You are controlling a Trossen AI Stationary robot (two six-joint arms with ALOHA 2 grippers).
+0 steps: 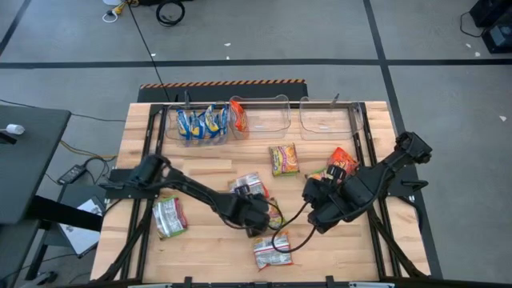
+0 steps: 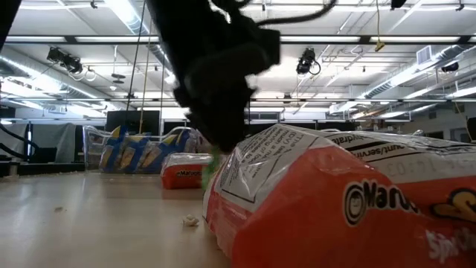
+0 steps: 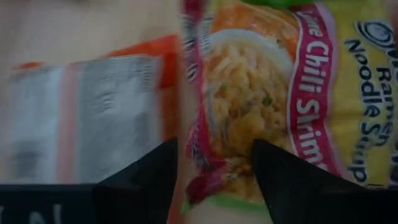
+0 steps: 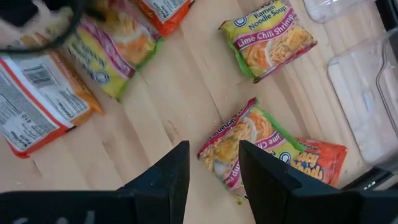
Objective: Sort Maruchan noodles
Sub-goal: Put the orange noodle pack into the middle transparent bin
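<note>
A Lime Chili Shrimp packet [image 3: 292, 93] lay on the worktop [image 1: 208, 240] near its middle, beside an orange packet [image 3: 93, 112]. The left end effector [image 3: 214, 165] hung over the packet's end with fingers spread, pinching nothing. This looked like the approach to a pick; next it would need to descend and close. The right end effector [image 4: 214, 168], spread and empty, hovered over another lime packet [image 4: 242, 146].

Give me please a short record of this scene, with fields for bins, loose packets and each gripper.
bins: three clear bins at the far edge; blue-yellow packets in the left one, one orange packet in the middle one
loose packets: several on the table
left gripper: open, over a Lime Chili Shrimp packet
right gripper: open, holding nothing
</note>
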